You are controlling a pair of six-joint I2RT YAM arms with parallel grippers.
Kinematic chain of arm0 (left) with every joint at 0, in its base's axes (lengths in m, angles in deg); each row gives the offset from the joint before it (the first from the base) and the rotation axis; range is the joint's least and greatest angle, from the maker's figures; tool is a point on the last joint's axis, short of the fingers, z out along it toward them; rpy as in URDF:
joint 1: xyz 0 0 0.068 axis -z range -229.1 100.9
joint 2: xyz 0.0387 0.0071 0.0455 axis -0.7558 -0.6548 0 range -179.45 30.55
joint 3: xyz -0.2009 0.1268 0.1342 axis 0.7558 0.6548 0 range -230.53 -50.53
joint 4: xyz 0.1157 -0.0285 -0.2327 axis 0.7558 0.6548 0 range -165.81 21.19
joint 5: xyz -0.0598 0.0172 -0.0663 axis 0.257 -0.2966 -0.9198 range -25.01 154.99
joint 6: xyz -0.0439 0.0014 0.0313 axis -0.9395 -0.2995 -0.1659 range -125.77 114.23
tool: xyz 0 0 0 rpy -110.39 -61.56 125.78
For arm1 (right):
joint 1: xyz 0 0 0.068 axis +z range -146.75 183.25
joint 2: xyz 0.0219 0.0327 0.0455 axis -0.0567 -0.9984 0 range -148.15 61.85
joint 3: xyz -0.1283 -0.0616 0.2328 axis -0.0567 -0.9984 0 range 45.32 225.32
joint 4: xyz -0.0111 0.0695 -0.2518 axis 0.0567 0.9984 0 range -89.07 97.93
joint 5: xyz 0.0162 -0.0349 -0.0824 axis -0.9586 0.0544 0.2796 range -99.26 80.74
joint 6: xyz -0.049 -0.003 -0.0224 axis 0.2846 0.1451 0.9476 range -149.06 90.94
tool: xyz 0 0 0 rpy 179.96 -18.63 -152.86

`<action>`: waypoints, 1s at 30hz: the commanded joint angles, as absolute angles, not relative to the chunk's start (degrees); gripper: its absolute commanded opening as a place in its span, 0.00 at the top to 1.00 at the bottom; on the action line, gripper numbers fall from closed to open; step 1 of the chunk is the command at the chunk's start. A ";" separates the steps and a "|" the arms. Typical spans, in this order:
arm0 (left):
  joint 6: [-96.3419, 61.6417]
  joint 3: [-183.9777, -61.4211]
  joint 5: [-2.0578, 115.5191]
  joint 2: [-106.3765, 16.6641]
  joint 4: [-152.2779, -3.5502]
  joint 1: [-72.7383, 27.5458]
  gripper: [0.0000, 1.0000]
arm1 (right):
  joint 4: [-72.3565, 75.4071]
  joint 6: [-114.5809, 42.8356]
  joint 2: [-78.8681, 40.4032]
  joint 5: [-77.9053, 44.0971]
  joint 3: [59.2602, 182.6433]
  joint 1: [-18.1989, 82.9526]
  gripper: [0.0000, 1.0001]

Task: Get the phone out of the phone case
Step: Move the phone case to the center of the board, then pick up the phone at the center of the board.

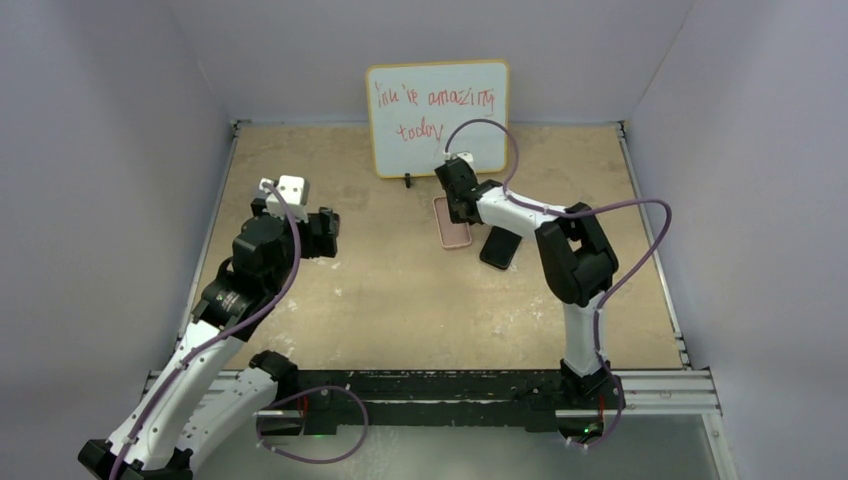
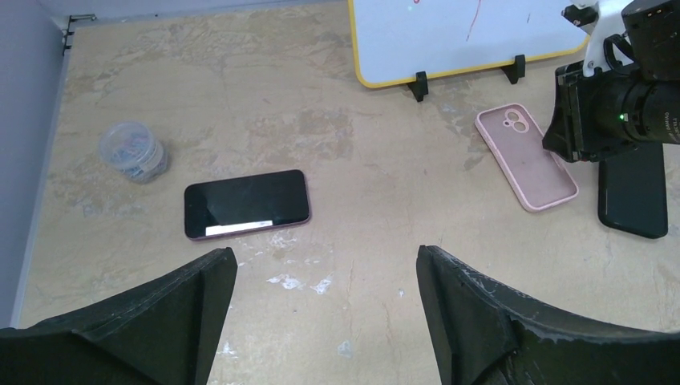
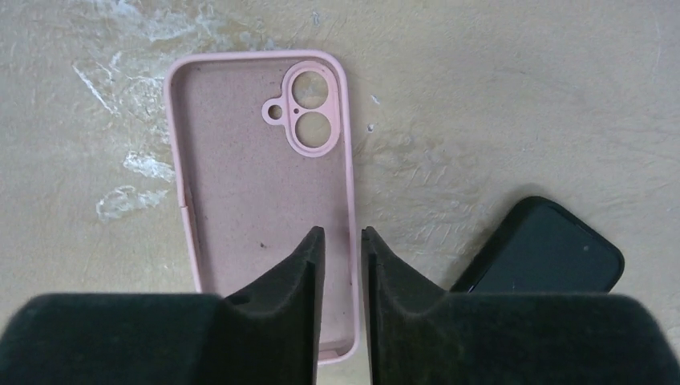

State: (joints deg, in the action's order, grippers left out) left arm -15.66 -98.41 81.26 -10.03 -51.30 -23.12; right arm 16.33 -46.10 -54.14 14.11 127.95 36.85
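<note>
Pinching almost shut, the right end effector [image 3: 343,234] has only a thin gap between its two fingers. The long side wall of the pink case [image 3: 240,176] lines up with that gap. I cannot tell if the fingers are squeezing the wall or just hanging over it. The case lies flat on the counter [image 2: 361,176] with its open side up, and there is nothing inside it. Just to its right lies a black phone-shaped thing [image 3: 545,257], which nothing is touching. Well away, the left end effector [image 2: 325,253] has its fingers spread wide and holds nothing. In front of it a phone [image 2: 247,204] with a pink rim lies flat, screen up, far from the case.

So I think the phone is already out and this is the very end of the job. The next move is small: spread the right fingers a bit and then close them again.
</note>
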 commanded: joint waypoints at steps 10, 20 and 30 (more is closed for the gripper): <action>-15.20 -98.53 81.88 -5.66 -51.08 -19.54 0.13 | 19.09 -60.18 -39.85 22.17 117.73 35.88 0.09; -14.57 -98.95 86.17 -4.12 -50.46 -11.51 0.12 | 21.70 -67.44 -36.68 28.55 112.95 34.15 0.01; -14.12 -98.01 90.19 -3.30 -50.37 -7.35 0.12 | 18.40 -70.12 -39.09 21.55 109.81 30.53 0.01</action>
